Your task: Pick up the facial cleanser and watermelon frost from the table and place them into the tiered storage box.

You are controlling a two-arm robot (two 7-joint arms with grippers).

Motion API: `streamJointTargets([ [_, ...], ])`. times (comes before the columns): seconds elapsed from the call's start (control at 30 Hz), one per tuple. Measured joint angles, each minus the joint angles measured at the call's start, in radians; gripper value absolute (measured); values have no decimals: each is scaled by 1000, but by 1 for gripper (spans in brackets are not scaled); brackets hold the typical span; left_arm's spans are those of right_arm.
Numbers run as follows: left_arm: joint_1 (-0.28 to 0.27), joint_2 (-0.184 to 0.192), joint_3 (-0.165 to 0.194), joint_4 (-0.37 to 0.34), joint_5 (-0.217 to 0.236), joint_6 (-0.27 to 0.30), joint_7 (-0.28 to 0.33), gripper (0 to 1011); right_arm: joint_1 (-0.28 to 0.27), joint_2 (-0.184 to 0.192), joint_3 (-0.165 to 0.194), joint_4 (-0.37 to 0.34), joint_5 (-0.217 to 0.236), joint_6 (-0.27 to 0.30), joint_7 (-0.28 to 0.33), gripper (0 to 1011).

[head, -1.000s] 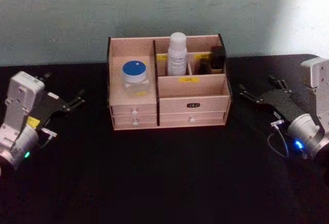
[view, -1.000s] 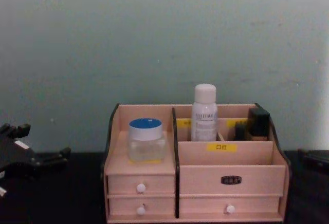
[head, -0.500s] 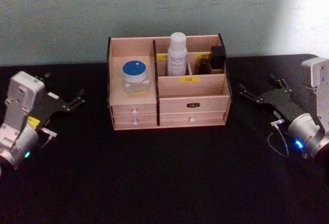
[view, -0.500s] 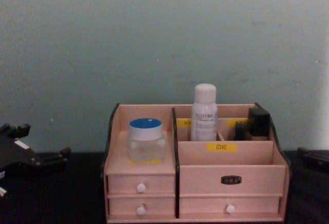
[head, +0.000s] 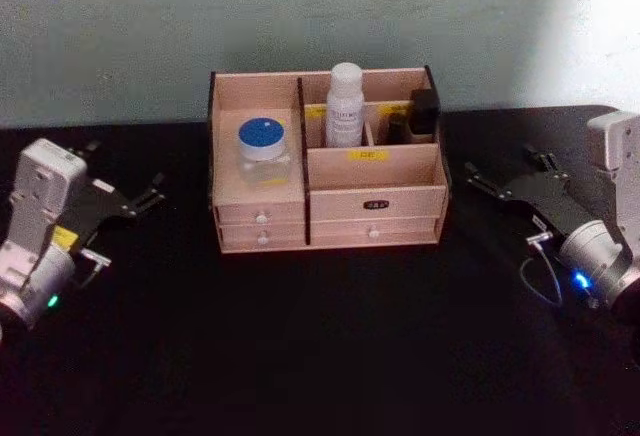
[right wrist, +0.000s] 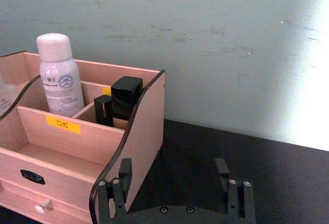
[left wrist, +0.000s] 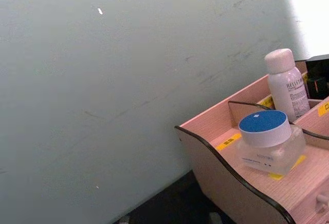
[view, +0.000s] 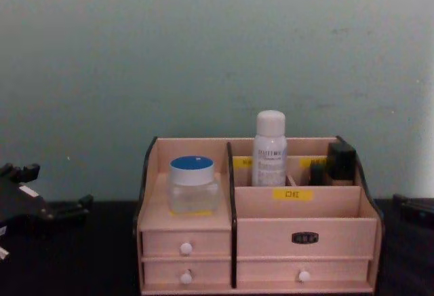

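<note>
Tiered storage box [head: 328, 216]: pinkish wood w/ dark edges, yellow labels, white-knob drawers; stands on black table [head: 320, 346] against grey-green wall [head: 300, 16], between the two grippers, well apart from each. Left gripper [head: 150, 196]: low above table, to the box's left, pointing toward it; fingers spread wide, nothing held. Right gripper [head: 480, 178]: low above table, to the box's right, pointing toward it; fingers [right wrist: 125, 168] wide apart, empty, box's dark-edged side wall just ahead in right wrist view. Contents: clear jar w/ blue lid [head: 264, 149], upright on the stepped shelf in the compartment nearest left gripper, over two small drawers. White bottle w/ white cap [head: 345, 106], upright in rear compartment, middle of box, right of the dark divider. Black-capped items [head: 418, 116], rear compartment nearest right gripper; exact type cannot tell. Front tier behind label [view: 293, 194]: looks empty.
</note>
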Motion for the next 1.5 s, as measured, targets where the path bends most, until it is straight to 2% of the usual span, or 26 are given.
streamJointTargets([
  [1.5, 0, 0, 0, 0, 0, 0, 0, 1001, 0, 0, 0, 0, 0, 0, 0, 1003],
])
